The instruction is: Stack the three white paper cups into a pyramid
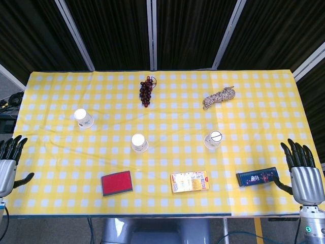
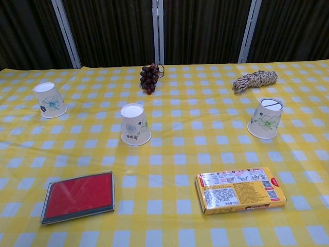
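Three paper cups stand upside down, rims on the tablecloth (image 1: 167,168), long axes upright: the left cup (image 1: 83,118) at ten o'clock, the middle cup (image 1: 139,143) near centre, the right cup (image 1: 214,139) at three. The left hand (image 1: 9,162) and right hand (image 1: 303,170), fingers spread and empty, lie at the table's side edges, well apart from every cup.
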`<state>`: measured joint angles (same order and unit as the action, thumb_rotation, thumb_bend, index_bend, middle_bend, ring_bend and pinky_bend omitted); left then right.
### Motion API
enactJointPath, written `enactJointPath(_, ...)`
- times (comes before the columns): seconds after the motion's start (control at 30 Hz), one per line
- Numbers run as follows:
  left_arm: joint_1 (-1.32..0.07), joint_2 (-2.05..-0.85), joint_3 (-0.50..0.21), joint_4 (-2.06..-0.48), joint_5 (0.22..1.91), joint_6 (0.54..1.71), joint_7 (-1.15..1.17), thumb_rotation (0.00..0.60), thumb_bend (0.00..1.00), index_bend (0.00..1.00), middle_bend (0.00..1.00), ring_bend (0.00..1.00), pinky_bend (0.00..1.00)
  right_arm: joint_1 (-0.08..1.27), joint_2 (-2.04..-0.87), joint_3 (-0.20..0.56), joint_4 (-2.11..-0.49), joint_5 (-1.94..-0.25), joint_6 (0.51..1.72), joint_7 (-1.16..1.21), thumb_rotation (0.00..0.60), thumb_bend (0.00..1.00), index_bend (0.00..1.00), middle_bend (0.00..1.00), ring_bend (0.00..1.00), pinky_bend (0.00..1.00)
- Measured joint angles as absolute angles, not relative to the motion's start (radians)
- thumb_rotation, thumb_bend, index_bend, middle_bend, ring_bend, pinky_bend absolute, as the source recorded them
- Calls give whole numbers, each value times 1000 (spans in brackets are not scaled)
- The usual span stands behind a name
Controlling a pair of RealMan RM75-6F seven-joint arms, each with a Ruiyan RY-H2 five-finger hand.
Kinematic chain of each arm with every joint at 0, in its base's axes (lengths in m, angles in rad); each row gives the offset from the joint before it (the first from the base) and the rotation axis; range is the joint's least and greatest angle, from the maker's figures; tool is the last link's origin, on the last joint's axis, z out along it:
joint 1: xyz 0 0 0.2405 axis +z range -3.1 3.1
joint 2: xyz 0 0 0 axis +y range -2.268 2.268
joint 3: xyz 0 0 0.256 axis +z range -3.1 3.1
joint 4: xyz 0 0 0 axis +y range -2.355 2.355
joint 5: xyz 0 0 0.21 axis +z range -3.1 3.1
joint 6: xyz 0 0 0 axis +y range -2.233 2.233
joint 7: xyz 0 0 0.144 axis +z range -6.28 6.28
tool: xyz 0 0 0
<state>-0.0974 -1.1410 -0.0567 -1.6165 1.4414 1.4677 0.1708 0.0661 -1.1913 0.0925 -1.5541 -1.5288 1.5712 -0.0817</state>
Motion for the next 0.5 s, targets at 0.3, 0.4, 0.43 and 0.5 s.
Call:
enactJointPath(0.3, -101, -1142, -56, -1613, 1436, 1459, 173, 600, 174, 0, 0, 0, 0, 64, -1189, 91, -1556, -1528, 1569, -80, 600, 82, 0, 0, 0, 32)
enactJointPath(0.4, -104, -1143, -58, -1614, 1436, 1456, 172, 600, 174, 0, 0, 0, 0, 65, -1189, 89, -1555, -1532, 1569, -82, 600, 83, 0, 0, 0, 32)
enactJointPath(0.43, -105, -1144, -59, -1614, 1435, 1456, 172, 600, 174, 0, 0, 0, 0, 65, -1189, 88, -1555, -1533, 1568, -83, 600, 83, 0, 0, 0, 32)
enactJointPath(0.5, -109, -1145, -64, -1613, 1432, 1453, 174, 600, 174, 0, 0, 0, 0, 67, -1189, 89, -1554, -1533, 1566, -81, 600, 83, 0, 0, 0, 32)
